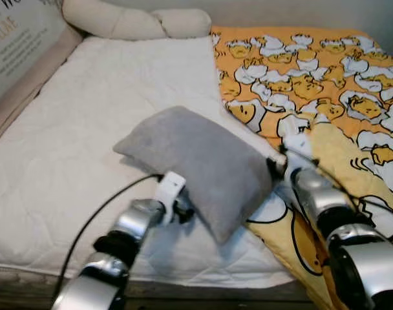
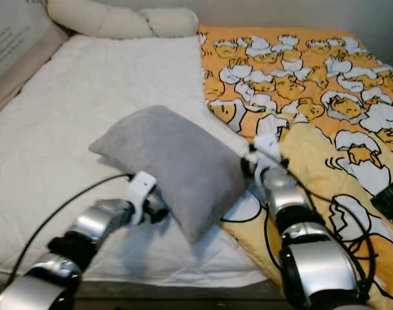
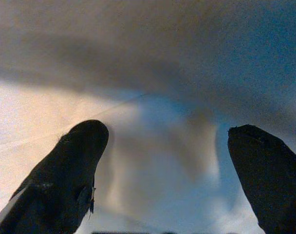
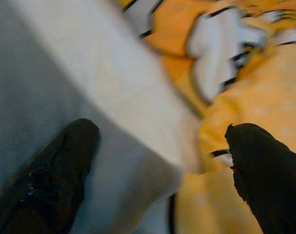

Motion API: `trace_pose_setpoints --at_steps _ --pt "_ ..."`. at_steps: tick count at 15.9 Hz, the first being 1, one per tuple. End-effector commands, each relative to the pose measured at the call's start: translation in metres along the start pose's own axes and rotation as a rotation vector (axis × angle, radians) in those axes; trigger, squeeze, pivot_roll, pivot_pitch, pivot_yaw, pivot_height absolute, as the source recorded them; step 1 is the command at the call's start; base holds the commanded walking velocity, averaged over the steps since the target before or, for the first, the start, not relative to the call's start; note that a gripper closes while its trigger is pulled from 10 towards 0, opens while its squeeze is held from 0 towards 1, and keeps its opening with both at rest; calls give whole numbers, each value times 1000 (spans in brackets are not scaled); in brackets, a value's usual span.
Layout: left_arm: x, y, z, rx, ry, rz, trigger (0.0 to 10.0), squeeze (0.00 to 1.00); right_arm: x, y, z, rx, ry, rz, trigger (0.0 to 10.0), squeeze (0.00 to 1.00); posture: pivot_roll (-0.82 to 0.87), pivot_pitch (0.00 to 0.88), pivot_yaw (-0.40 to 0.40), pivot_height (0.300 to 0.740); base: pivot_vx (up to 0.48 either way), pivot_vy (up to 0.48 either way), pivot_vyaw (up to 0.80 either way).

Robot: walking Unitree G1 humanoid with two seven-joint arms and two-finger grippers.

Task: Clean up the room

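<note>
Pillow (image 1: 196, 165) on the mattress (image 1: 67, 148), blanket (image 1: 313, 77) right, bolster (image 1: 132, 19) behind

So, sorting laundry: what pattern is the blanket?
Orange blanket with white-and-yellow cartoon egg figures; left eye view.

Bedroom: bed (image 1: 86, 129), pillow (image 1: 196, 161), blanket (image 1: 313, 77)

Silver jointed arms, white wrist brackets, black cables, each end effector (image 3: 162, 165) black-fingered.
</note>
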State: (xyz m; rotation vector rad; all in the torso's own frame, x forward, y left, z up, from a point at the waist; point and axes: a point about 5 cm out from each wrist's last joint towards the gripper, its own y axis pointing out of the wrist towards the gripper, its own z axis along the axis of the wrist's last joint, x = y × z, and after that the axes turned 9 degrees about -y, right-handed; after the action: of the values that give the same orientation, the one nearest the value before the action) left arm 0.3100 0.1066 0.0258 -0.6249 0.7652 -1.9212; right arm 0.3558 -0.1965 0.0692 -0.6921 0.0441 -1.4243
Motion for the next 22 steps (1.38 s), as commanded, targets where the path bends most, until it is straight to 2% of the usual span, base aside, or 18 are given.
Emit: trace_pose_setpoints --at_steps 1,3,4,5,7,8,9,11,12,13,14,15,16,17,19,20,21,22 --pt "-7 -1 9 36 18 68 10000 0 -18 -1 -7 6 10 134 10000 0 -114 0 11 740 0 0 0" --pt "-19 -6 16 59 66 132 10000 0 -35 -3 -3 80 107 338 10000 0 -117 0 10 740 0 0 0" --pt "-32 -12 20 73 119 175 10000 0 -41 -6 3 143 148 463 10000 0 -116 0 5 740 0 0 0" --pt "-42 -19 22 80 149 189 10000 0 -44 -10 6 187 154 559 10000 0 -116 0 3 740 0 0 0" --pt "-47 -25 22 75 180 190 10000 0 -46 -14 7 219 146 623 10000 0 -112 0 -2 740 0 0 0" --pt "-53 -34 19 60 229 176 10000 0 -48 -23 12 285 168 722 10000 0 -106 0 -9 740 0 0 0" --pt "-54 -38 16 56 252 166 10000 0 -49 -30 15 320 187 767 10000 0 -105 0 -14 740 0 0 0" --pt "-51 -44 12 47 291 139 10000 0 -47 -42 14 356 189 800 10000 0 -102 0 -19 740 0 0 0" --pt "-45 -48 8 49 309 105 10000 0 -45 -51 7 361 185 811 10000 0 -100 0 -22 740 0 0 0" --pt "-36 -53 6 63 303 58 10000 0 -41 -62 -1 356 181 835 10000 0 -95 0 -30 740 0 0 0" --pt "-27 -60 2 68 298 32 10000 0 -38 -80 -8 345 179 874 10000 0 -91 0 -35 740 0 0 0" --pt "-26 -62 0 67 299 28 10000 0 -37 -86 -10 340 182 884 10000 0 -89 0 -40 740 0 0 0" --pt "-24 -68 -3 68 306 17 10000 0 -31 -103 -19 309 186 923 10000 0 -85 0 -45 740 0 0 0" --pt "-26 -71 -5 69 319 18 10000 0 -27 -111 -25 288 178 924 10000 0 -84 0 -47 740 0 0 0" --pt "-32 -76 -6 100 354 32 10000 0 -13 -106 -35 243 164 781 10000 0 -86 0 -45 740 0 0 0" --pt "-36 -78 -7 119 364 53 10000 114 -8 -104 -38 222 176 732 10000 0 -87 0 -42 740 0 0 0" --pt "-42 -80 -11 107 275 49 10000 1000 -1 -101 -42 193 200 672 10000 0 -88 0 -40 740 0 0 0" --pt "-47 -84 -12 108 241 61 10000 1000 1 -103 -44 182 218 650 10000 671 -89 0 -39 740 0 0 0"
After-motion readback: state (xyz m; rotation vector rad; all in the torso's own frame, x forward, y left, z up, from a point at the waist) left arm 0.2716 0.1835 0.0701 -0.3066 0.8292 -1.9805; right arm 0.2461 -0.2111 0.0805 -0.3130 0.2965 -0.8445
